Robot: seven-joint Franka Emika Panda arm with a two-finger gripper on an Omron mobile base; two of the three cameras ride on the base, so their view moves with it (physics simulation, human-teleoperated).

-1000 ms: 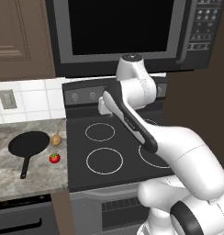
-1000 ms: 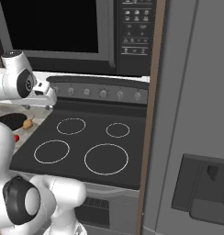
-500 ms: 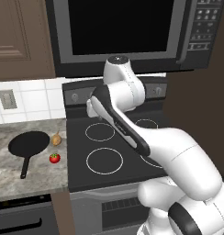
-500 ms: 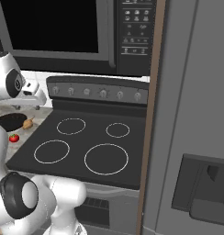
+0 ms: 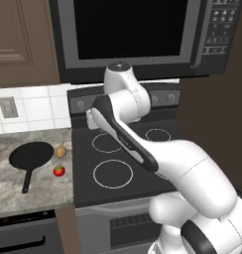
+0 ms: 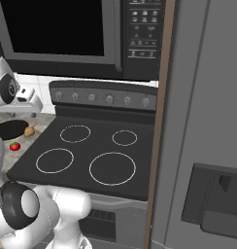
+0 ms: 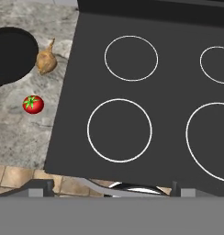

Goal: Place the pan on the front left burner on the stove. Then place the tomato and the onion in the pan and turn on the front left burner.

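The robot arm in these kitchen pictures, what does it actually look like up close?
The arm is glossy white, built of thick rounded tube-like sections. Dark grey to black bands mark its joints, and a round dark cap with a grey centre sits near its base. No loose cables show.

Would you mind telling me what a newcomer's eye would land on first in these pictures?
Probably the white arm rearing over the black stove, whose four white rings are all bare. Next, the cluster on the granite counter left of the stove: the black pan, the tan onion at its right rim, and the bright red tomato just in front.
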